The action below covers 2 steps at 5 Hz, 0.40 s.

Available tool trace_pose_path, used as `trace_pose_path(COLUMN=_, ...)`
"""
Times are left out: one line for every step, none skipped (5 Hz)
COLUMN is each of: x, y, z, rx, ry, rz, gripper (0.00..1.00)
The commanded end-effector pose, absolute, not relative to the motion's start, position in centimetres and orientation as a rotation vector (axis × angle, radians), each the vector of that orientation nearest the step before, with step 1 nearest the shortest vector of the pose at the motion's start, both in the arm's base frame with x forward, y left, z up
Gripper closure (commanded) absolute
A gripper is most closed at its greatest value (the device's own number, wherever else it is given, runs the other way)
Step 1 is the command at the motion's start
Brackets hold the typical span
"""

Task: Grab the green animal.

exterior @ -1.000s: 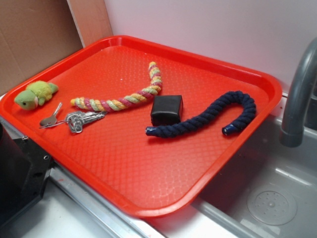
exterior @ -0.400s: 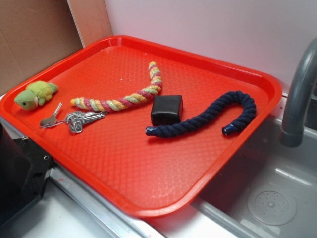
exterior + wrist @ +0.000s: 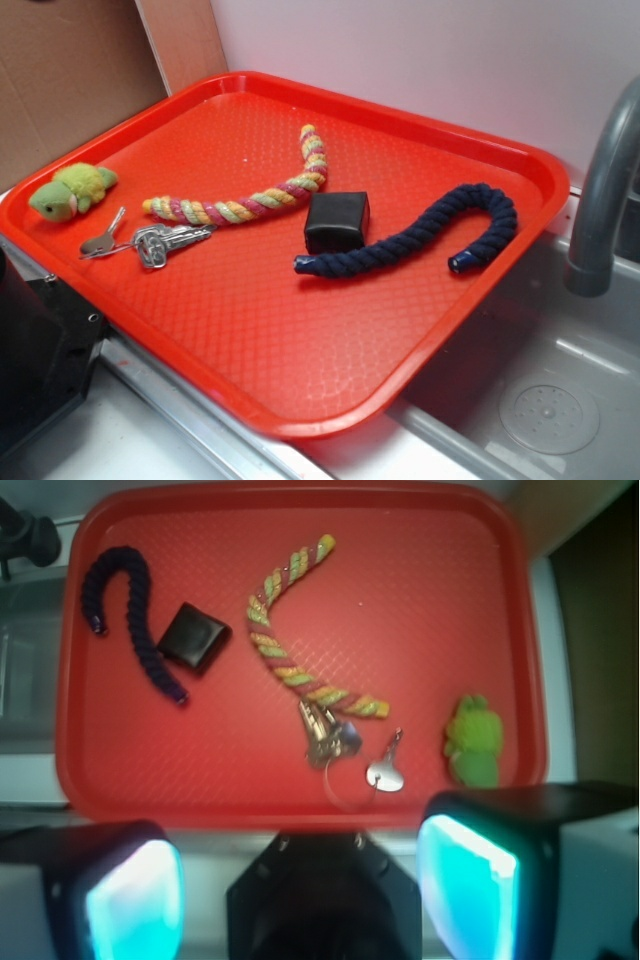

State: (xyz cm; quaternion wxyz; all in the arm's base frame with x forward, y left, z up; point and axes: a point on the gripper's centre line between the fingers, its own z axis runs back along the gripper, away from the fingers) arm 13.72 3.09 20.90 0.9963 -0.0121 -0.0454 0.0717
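Red tray (image 3: 300, 380) beside a sink, all items loose on it. Gripper (image 3: 300, 880) spread wide, holding nothing, hanging high above the tray's near edge. Turtle (image 3: 70, 190) lies in a tray corner, close against the rim, keys (image 3: 150, 243) just beside, striped rope (image 3: 250, 200) beyond them. I'd centre over its body, fingers (image 3: 470, 880) straddling the short width, then drop straight. Rim side is tight; open tray lies toward the middle, so approach from there, clear of the keys.

Black jaws, glowing cyan pads (image 3: 135, 900)
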Motion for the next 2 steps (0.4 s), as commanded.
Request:
trace_pose_path(x=14.0, y=10.5, z=15.5, rx=0.048, ry=-0.128, rz=0.208, gripper=0.0)
trace_pose_path(x=13.4, y=12.4, z=12.7, rx=0.095, ry=-0.1, rz=0.198, gripper=0.0)
